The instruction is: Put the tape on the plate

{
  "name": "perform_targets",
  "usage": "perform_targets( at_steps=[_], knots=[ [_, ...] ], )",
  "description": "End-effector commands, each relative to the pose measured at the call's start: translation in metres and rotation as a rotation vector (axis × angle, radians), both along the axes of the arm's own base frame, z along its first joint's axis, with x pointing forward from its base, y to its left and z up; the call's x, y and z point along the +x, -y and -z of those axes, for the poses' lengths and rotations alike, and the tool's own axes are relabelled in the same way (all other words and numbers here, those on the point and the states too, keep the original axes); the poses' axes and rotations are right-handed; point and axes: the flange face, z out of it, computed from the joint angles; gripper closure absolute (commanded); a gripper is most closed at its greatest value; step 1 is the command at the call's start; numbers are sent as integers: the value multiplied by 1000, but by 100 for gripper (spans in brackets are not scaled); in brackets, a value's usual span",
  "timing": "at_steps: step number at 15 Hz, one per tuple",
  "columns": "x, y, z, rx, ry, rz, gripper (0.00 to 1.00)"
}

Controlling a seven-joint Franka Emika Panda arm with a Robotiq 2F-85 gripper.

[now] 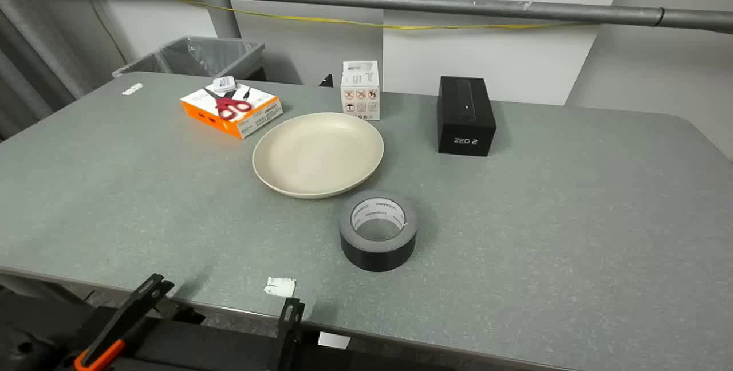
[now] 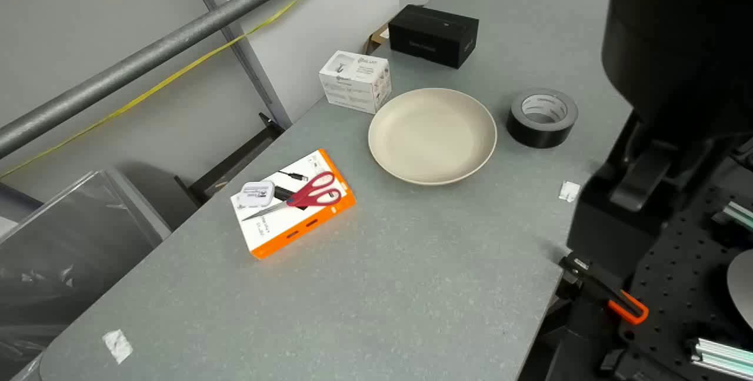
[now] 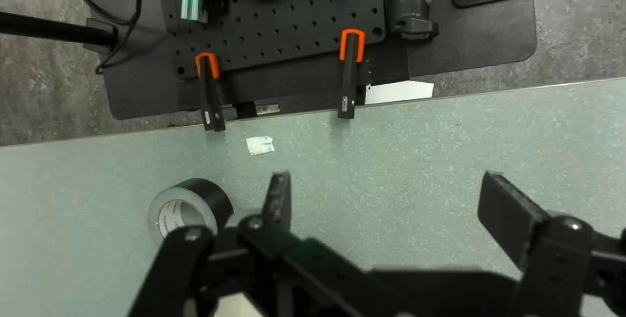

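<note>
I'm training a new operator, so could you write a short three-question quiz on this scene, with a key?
1. True or false: the tape sits on the table, off the plate.
2. The scissors lie on: A the plate; B the black box; C the orange-and-white box.
3. Fill in: in the wrist view, the claw is ____ (open/shut).

Key: 1 true; 2 C; 3 open.

End effector (image 3: 386,198) aloft, spread wide
</note>
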Motion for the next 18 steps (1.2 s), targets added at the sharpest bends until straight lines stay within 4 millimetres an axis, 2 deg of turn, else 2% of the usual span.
perform_targets(
  at_steps=[1,7,9,12,18],
  knots=[
    [0,0,0,-1,-1,0,0],
    [0,2,3,-10,0,-6,0],
    [3,20,13,-32,10,-4,0],
    [8,70,21,-19,15,57,0],
    [29,191,40,84,66,321,0]
  ],
)
